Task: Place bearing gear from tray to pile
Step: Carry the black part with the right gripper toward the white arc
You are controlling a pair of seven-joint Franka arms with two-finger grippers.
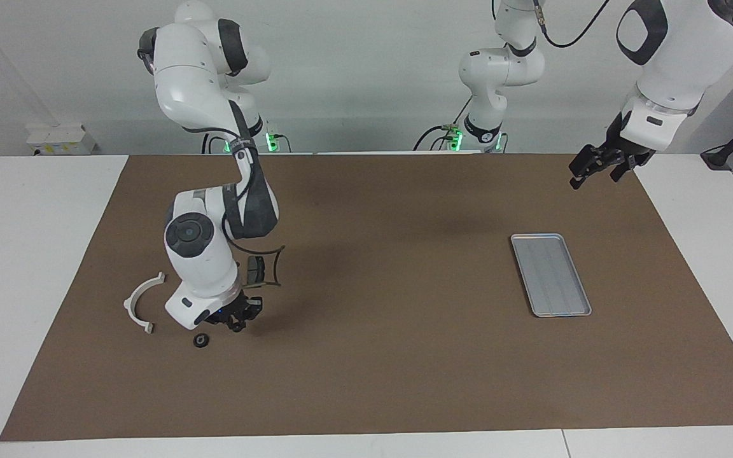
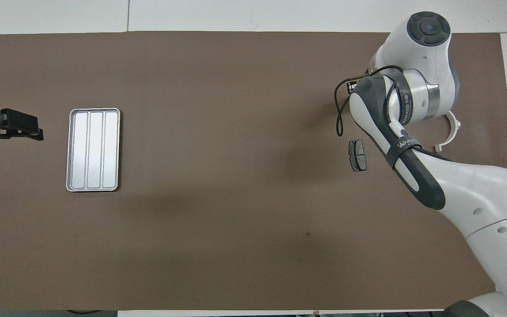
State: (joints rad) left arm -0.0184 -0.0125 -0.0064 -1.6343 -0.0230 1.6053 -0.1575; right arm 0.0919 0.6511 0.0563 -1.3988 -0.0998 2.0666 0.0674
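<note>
The gear (image 1: 201,340), a small dark ring w/ a centre hole, lies flat on the brown mat (image 1: 379,369), already out of the tray (image 1: 550,274). It sits beside the white bracket (image 1: 142,302), a bit farther from the robots than that bracket. Taking the bracket as landmark: the right gripper (image 1: 239,318) hangs low just beside the gear, toward the left arm's end from the bracket; whether its tips touch the mat can't be told, and can't tell if its fingers are apart or together, since they're tucked under the wrist. One dark grey pad (image 2: 357,155) lies nearer to the robots than the gripper, toward the left arm's end from the bracket. A 2nd pad isn't visible; probably hidden by the arm. The left gripper (image 1: 597,164) waits up in the air well apart from the bracket, at the tray's end of the table, fingers apart w/ nothing btwn them.

Judgement: the drop doesn't look done yet, though gear is w/ the pile. To finish well, open the right gripper, then lift it straight up, no sideways drag, so the tips don't flick the light ring or nudge the pad.

Materials: tray is silver metal, rectangular, rounded corners, raised rim, ribbed floor, nothing in it. Bracket is a white plastic half-ring w/ small end tabs. Pad is flat, dark, matte, slightly curved. Mat is dull, felt-like; the ring likely won't roll lying flat.
</note>
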